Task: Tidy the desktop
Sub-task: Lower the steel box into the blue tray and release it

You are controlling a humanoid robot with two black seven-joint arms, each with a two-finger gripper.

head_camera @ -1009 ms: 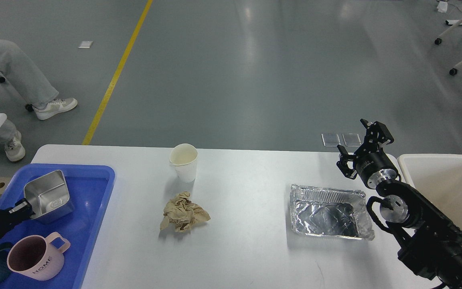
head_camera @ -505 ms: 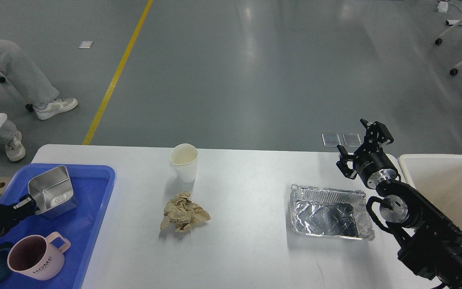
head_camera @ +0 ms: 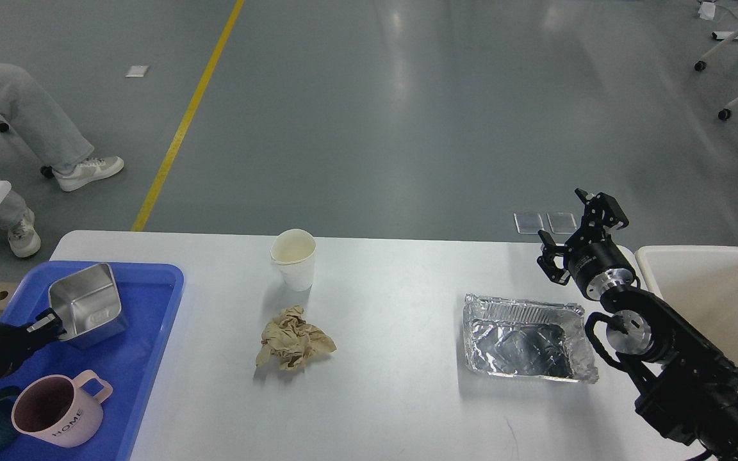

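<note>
- Grey polished flooring with a yellow line is seen beyond the white counter, the desktop to be tidied, which fills the lower half of the view.
- A crumpled brown paper wad is taken as landmark, lying near the counter's middle.
- Just behind the wad a white paper cup stands upright.
- Well to the wad's right an empty foil tray lies flat; further right a cream-white bin sits at the counter's edge.
- Well to the wad's left a blue tray carries a steel container, a pink mug and a dark mug partly cut off.
- The left gripper is at the steel container's near rim; its jaws are clamped on it.
- The right gripper is held above the foil tray's far right corner, jaws apart, empty.
- The wad, cup and foil tray are judged light and easily crushed; the foil's rim and the cup's wall look best for pinching gently.
</note>
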